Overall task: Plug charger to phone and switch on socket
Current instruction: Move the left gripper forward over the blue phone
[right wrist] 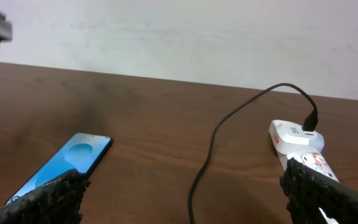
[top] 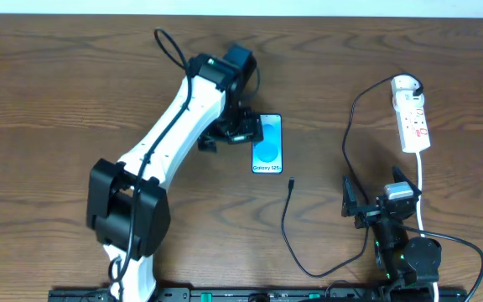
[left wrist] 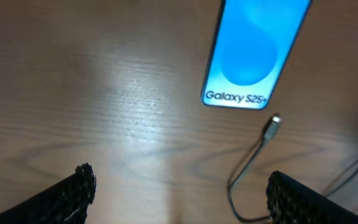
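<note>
The phone (top: 267, 144) lies flat in the middle of the table (top: 57, 84), screen up. The left gripper (left wrist: 182, 196) is just left of it, jaws spread wide, holding nothing. The charger (right wrist: 212, 140) has its plug tip (top: 292, 182) near the phone's near end, not touching. The socket (top: 412, 117) lies far right. The right gripper (right wrist: 185, 193) is nearer, jaws wide, empty.
</note>
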Motion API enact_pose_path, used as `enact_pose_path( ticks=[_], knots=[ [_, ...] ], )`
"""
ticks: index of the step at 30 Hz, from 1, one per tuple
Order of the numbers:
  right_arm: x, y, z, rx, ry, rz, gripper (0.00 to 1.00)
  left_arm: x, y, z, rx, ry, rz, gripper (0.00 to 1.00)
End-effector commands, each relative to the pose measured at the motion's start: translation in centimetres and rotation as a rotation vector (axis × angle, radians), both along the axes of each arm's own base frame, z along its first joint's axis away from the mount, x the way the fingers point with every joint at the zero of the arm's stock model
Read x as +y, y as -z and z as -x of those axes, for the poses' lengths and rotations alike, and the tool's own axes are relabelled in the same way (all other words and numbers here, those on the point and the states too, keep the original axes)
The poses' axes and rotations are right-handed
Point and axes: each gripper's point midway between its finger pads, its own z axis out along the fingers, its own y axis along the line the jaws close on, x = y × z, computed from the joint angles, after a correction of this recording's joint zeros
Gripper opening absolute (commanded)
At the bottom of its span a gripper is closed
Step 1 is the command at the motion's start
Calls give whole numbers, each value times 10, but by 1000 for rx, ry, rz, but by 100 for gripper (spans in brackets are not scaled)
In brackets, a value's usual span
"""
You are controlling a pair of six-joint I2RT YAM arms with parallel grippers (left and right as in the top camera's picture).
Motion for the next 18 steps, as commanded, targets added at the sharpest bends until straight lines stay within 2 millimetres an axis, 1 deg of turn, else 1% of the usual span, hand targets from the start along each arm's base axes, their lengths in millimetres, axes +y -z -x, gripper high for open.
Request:
enact_pose_path(
  ticks=[1, 3, 6, 9, 14, 15, 16, 18],
  knots=[
    [1, 1, 0, -2, -5, 12, 99, -9, -18, -19, -45, 17, -11, 90],
    [1, 1, 0, -1, -5, 11, 99, -9, -18, -29, -61, 27, -67, 90],
    [1, 1, 0, -1, -5, 11, 99, -15, -5, -33, -46, 15, -90, 90],
    [1, 1, 0, -1, -5, 11, 99, -30, 9, -42, -64, 22, -75, 90],
    [1, 1, 0, -1, -5, 11, 99, -59, 20, -52, -130, 63, -40, 90],
    [1, 1, 0, -1, -4, 11, 99, -62, 22, -52, -133, 64, -37, 90],
    [1, 1, 0, -1, -5, 11, 99, -65, 22, -52, -139, 51, -41, 90],
    [1, 1, 0, -1, -5, 11, 99, -62, 24, -53, -154, -9, -87, 90]
  ],
)
